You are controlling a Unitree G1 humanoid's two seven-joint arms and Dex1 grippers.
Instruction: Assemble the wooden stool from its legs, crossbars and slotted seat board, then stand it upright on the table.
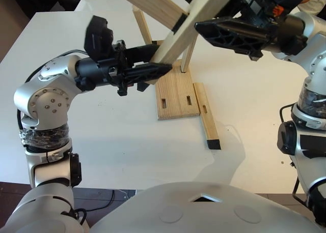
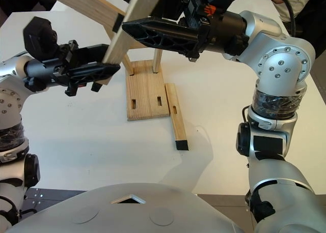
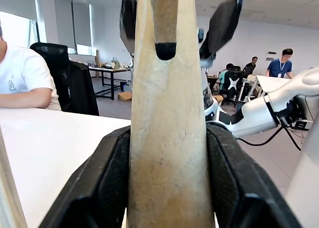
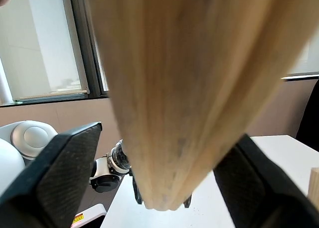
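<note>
Partly done: two legs [image 1: 188, 54] seemingly stand in the board [image 1: 175, 93], and a loose leg [image 1: 206, 113] lies on the bench [image 1: 102, 141]. The left claw [image 1: 157, 61] clamps the frame [image 1: 204, 9] aloft; the right claw is part open around it.

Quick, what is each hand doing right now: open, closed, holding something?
Left hand: closed on the long wooden piece.
Right hand: by the same piece; part open.

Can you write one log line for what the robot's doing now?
left gripper: shut on held leg | right gripper: part open around same leg, higher up | seat board: flat on table | loose leg: beside board
</note>
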